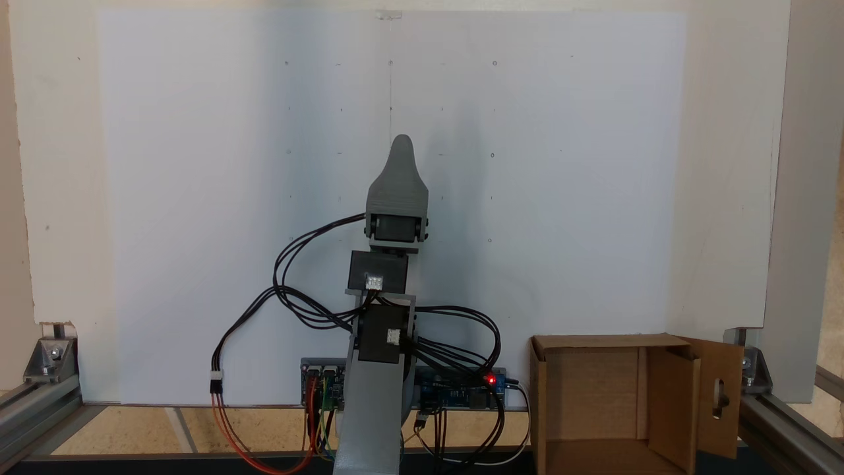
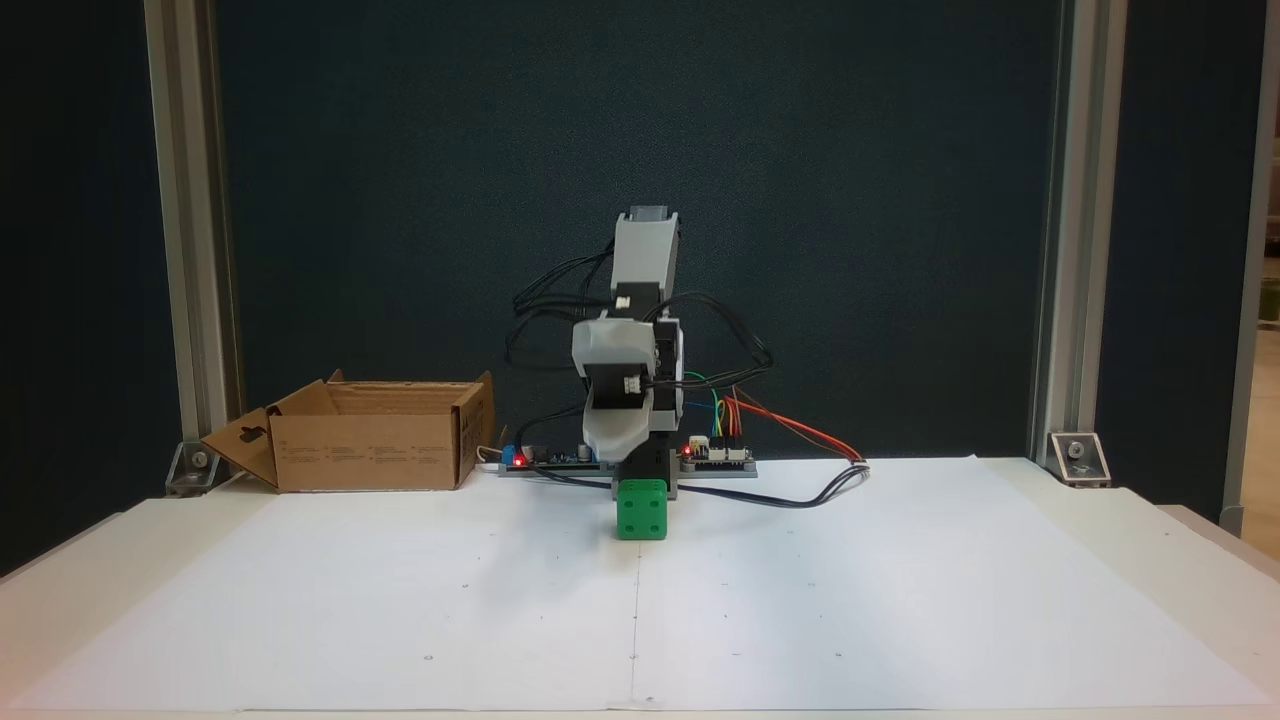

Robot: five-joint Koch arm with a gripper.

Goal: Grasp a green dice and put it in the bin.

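Note:
The green dice (image 2: 641, 510) sits on the white paper just in front of the arm's base. My gripper (image 2: 624, 462) hangs directly over its top, pointing nearly level; whether it touches the dice I cannot tell. Seen from above in a fixed view, the gripper (image 1: 402, 144) is a single grey tapered shape that covers the dice, so the jaws cannot be separated. The bin (image 2: 372, 450), a brown cardboard box with open flaps, stands beside the base, left of the arm in one fixed view. In the other, the bin (image 1: 672, 396) is at the lower right.
White paper (image 2: 800, 600) covers the table. Circuit boards with red lights (image 2: 700, 455) and loose cables (image 2: 800, 490) lie around the base. Aluminium frame posts (image 2: 1060, 240) stand at the table's corners.

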